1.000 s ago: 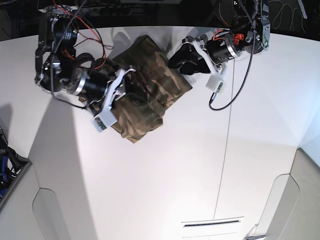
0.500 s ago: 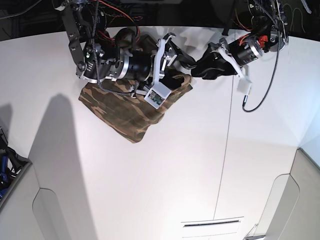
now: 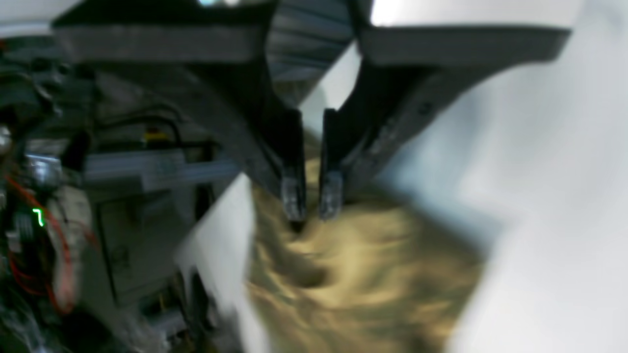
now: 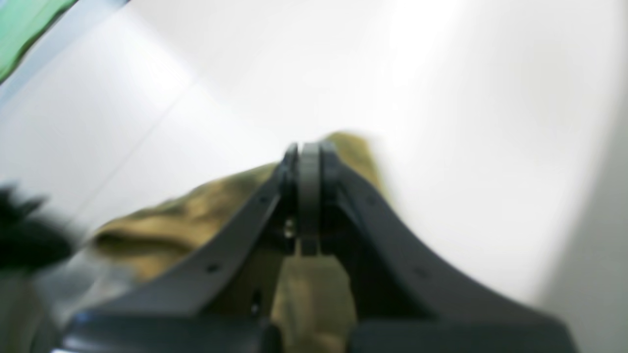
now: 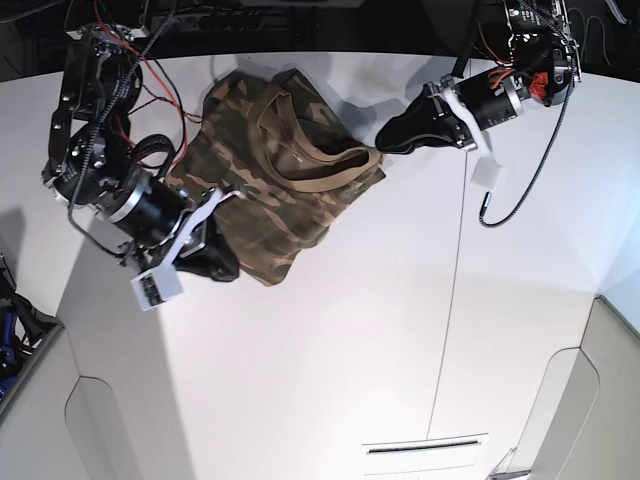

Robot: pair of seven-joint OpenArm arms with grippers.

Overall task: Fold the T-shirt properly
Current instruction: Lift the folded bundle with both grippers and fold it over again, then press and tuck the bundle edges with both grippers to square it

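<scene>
The camouflage T-shirt (image 5: 285, 205) lies bunched at the back of the white table (image 5: 330, 340), with a tan inner band looping across its top. My left gripper (image 5: 382, 145) is at the shirt's right corner. In the left wrist view the left gripper (image 3: 311, 206) is nearly shut, with the cloth (image 3: 363, 274) bunching at its tips. My right gripper (image 5: 230, 270) is at the shirt's lower left edge. In the blurred right wrist view the right gripper (image 4: 306, 147) has its jaws pressed together over the cloth (image 4: 196, 211).
The table's dark back edge (image 5: 330, 45) runs just behind the shirt, with cables and arm bases there. A thin seam (image 5: 452, 290) crosses the table right of the shirt. A slot (image 5: 425, 446) sits near the front. The table's edge drops off at lower left (image 5: 55, 330).
My right arm has swung from over the shirt down to its lower left edge. The shirt has shifted and now shows a tan looped band. My left gripper stays at the right corner.
</scene>
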